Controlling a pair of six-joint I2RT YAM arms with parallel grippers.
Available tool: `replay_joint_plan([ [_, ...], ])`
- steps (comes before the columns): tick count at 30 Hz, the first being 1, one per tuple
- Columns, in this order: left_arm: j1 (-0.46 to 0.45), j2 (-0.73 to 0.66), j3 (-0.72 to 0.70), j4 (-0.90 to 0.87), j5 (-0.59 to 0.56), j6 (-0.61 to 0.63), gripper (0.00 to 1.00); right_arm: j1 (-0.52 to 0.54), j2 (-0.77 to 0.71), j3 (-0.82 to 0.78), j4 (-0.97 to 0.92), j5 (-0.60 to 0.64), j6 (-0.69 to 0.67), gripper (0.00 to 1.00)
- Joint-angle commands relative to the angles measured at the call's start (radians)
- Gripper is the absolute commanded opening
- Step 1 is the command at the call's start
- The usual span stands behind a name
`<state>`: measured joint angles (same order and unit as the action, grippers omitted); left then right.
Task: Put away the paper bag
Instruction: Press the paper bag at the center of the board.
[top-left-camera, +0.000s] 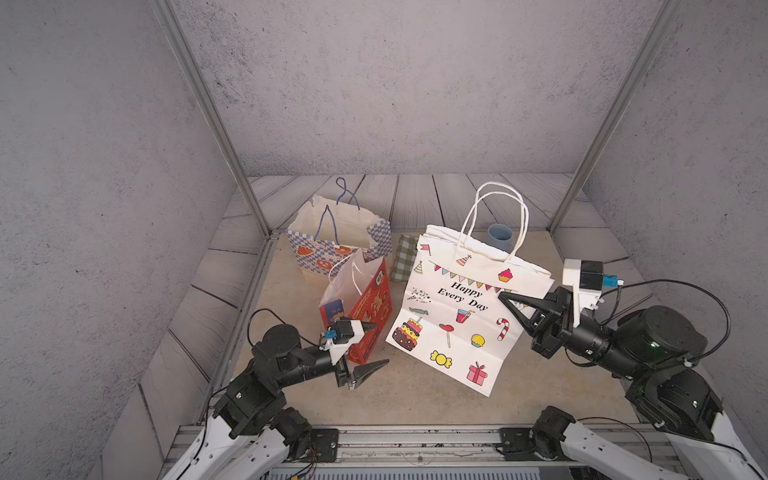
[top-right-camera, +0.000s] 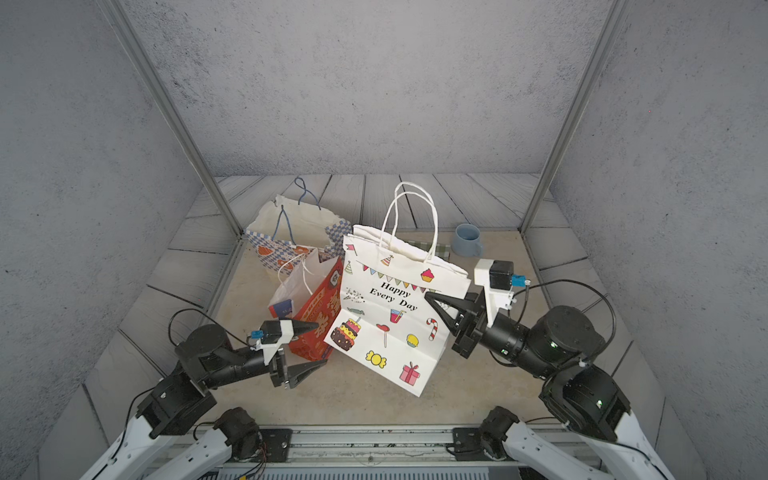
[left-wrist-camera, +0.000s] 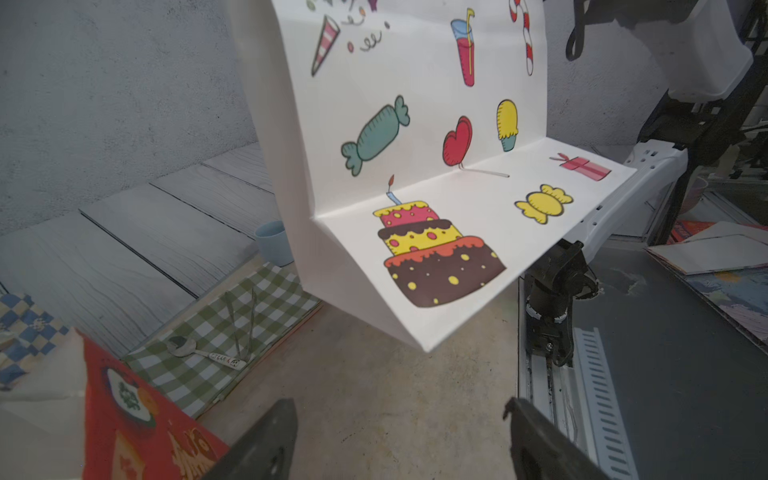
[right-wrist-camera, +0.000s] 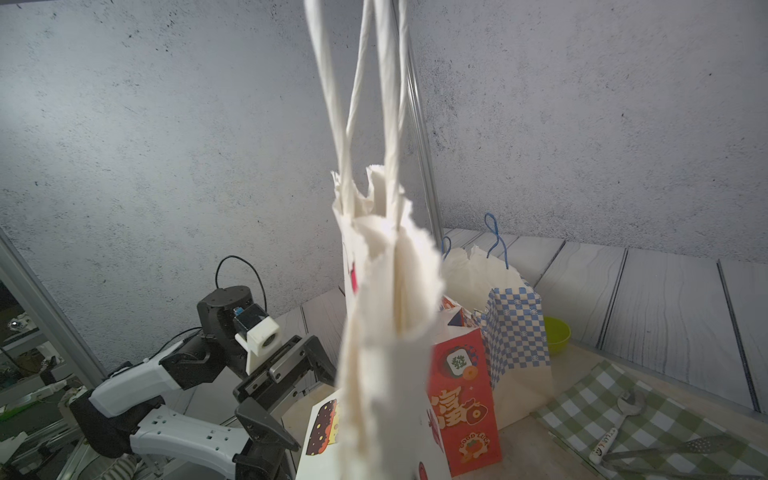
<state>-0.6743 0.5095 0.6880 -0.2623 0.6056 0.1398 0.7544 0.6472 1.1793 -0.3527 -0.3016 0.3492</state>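
Observation:
The paper bag (top-left-camera: 457, 324) is white with party drawings and the words "Happy Every Day". It is pressed flat, stands tilted in both top views (top-right-camera: 390, 328), and its twisted handles (right-wrist-camera: 353, 104) point up. My right gripper (top-left-camera: 505, 297) is shut on the bag's right edge. In the left wrist view the bag's lower part (left-wrist-camera: 449, 249) is creased and juts forward over the table. My left gripper (top-left-camera: 372, 347) is open and empty, raised at the front left, beside the red bag (top-left-camera: 370, 307) and short of the white one.
A blue checked bag (top-left-camera: 338, 241) stands open at the back left, with the red bag in front of it. A green checked cloth (left-wrist-camera: 216, 332) holds a spoon (left-wrist-camera: 199, 351) and tongs. A blue cup (top-right-camera: 465, 241) and a green bowl (right-wrist-camera: 555, 334) sit near the back wall.

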Motion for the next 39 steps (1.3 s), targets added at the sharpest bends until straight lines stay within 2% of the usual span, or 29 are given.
replay_joint_plan([
  [1,0.005,0.034,0.005,0.151,0.010,0.020,0.86,0.002,0.013,0.038,0.063,-0.045,0.043,0.00],
  [6,0.005,0.075,-0.007,0.369,0.022,-0.087,0.88,0.002,0.022,0.027,0.051,-0.084,0.050,0.00],
  [8,0.005,0.090,0.001,0.404,0.020,-0.104,0.95,0.002,0.025,0.019,0.044,-0.106,0.055,0.00],
  [13,0.005,0.119,0.025,0.427,0.026,-0.112,0.97,0.002,0.042,0.003,0.045,-0.177,0.075,0.00],
  [21,0.005,0.201,0.045,0.459,0.148,-0.164,0.98,0.002,0.090,0.012,0.082,-0.320,0.125,0.00],
  [24,0.005,0.212,0.044,0.455,0.157,-0.166,0.98,0.001,0.107,0.030,0.063,-0.377,0.132,0.00],
  [36,0.006,0.239,0.057,0.480,0.195,-0.184,0.98,0.002,0.145,0.075,0.001,-0.482,0.141,0.00],
  [39,0.006,0.256,0.069,0.486,0.238,-0.195,0.97,0.002,0.138,0.077,0.012,-0.486,0.120,0.00],
])
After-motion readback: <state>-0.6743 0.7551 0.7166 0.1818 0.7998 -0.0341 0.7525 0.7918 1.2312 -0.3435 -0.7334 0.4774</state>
